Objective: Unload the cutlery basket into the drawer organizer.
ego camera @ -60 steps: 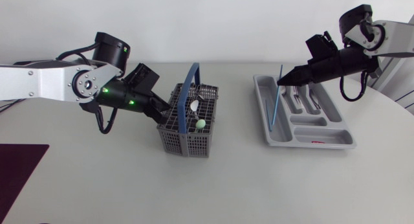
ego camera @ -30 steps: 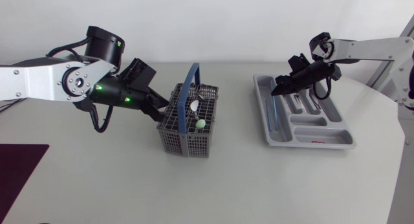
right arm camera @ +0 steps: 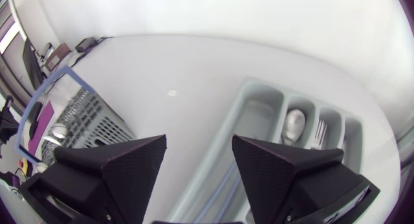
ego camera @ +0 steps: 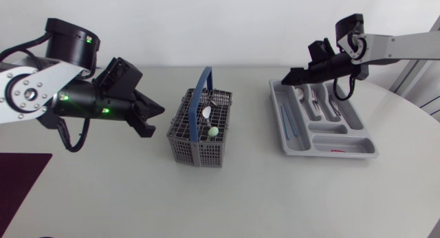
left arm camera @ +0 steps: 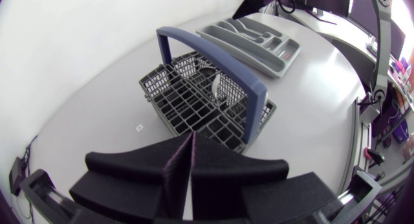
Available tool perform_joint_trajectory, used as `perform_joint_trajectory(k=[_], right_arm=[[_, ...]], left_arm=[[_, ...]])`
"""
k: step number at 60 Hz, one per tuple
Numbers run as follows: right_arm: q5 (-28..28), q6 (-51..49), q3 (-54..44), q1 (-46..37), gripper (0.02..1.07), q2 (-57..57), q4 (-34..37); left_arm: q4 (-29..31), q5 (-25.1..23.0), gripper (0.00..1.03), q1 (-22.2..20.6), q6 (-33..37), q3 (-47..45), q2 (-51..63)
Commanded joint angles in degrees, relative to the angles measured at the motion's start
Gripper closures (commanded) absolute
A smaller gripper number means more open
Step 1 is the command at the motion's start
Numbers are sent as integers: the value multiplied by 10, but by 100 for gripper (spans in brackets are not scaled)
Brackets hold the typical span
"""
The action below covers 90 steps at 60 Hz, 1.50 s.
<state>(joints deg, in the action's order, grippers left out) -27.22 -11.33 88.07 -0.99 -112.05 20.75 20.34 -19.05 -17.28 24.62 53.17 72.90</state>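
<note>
The grey wire cutlery basket (ego camera: 194, 153) with a blue handle (ego camera: 203, 100) stands mid-table; a spoon (ego camera: 206, 112) and a green-tipped piece (ego camera: 214, 131) stick up inside it. My left gripper (ego camera: 155, 117) is shut and empty, a short way left of the basket (left arm camera: 169, 107). The grey drawer organizer (ego camera: 323, 139) lies to the right. Two thin blue sticks rest in its long left compartment, with metal cutlery (ego camera: 314, 102) in the middle ones. My right gripper (right arm camera: 197, 169) hovers open above the organizer's far left corner (right arm camera: 255, 117), holding nothing.
In the right wrist view a spoon (right arm camera: 294, 123) and a fork (right arm camera: 319, 130) lie in the organizer's compartments ahead of the gripper. A dark mat (ego camera: 17, 183) covers the table's front left corner.
My right gripper lowered a blue stick into the organizer's long compartment, let go and rose. My left gripper drew back leftward from the basket's side.
</note>
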Motion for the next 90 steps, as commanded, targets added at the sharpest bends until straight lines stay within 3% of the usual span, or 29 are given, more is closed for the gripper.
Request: perform_joint_trajectory(k=[1,13,17,18,25,35,44,54,70,90], right_arm=[[-12,-16,-40,46,27,45,-19],[-13,-4,-9,112,57,0,-48],[-13,6,29,128,71,-38,-48],[-14,10,47,134,80,-55,-48],[-20,30,122,150,100,-123,-40],[-45,52,276,156,101,-240,29],[-95,45,348,156,101,-292,100],[-158,-6,257,152,101,-237,106],[-187,-51,83,157,101,-115,76],[-156,-46,5,161,101,-57,34]], left_arm=[[15,-3,85,-16,30,-40,-44],[40,15,86,-79,82,-119,-99],[39,17,86,-94,95,-141,-100],[37,17,86,-101,100,-150,-100],[6,29,87,-109,106,-166,-80],[-76,50,87,-103,108,-171,-3],[-143,66,87,-83,109,-170,54],[-202,68,87,-51,107,-153,95],[-257,68,87,-3,106,-133,137],[-275,68,87,47,111,-118,159]])
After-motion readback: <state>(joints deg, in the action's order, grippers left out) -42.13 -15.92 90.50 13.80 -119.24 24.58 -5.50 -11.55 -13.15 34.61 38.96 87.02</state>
